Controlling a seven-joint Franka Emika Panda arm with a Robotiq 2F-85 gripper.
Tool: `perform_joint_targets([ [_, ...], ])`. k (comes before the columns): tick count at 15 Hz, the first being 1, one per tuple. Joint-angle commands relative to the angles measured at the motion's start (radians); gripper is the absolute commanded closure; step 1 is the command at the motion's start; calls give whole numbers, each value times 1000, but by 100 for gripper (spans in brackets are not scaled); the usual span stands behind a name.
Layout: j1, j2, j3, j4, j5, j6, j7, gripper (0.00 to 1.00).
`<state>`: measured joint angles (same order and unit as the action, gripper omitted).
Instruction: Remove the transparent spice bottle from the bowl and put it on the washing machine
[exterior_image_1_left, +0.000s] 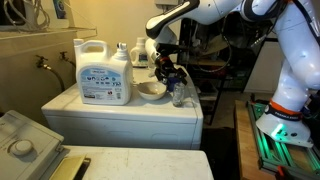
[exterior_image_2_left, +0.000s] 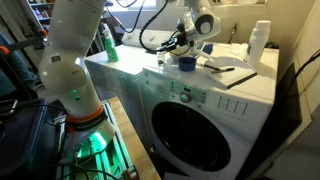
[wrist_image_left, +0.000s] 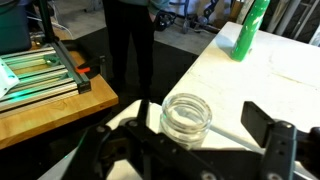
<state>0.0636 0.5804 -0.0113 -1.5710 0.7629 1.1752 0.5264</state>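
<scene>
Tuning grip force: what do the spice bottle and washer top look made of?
Transparent spice bottle: clear glass or hard plastic, glossy; white top shows through it. Washing machine top: smooth white painted metal, probably; flat, faint sheen.

The detergent jug (exterior_image_1_left: 103, 72) and the small white bottle (exterior_image_1_left: 140, 59) crowd one end of the washing machine (exterior_image_1_left: 120, 118) top, with the bowl (exterior_image_1_left: 150, 91) just beside the jug. That leaves me the bare strip in front of them and open air off the machine's side. In the wrist view, the transparent spice bottle (wrist_image_left: 187, 118) stands between my gripper's (wrist_image_left: 196, 108) spread jaws with slack on one side. Beyond it the white top runs bare to the green bottle (wrist_image_left: 250, 28), well apart near the far edge.
</scene>
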Motion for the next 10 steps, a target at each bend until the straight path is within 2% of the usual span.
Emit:
perform_joint_targets([
  [1,13,-111,-15,-45,-13,21,-11,0],
  [5,60,-281,-6,-104,-179,14,-31,0],
  [9,86,-443,19,-176,-330,103,-56,0],
  [10,69,-341,28,-71,-271,30,-17,0],
])
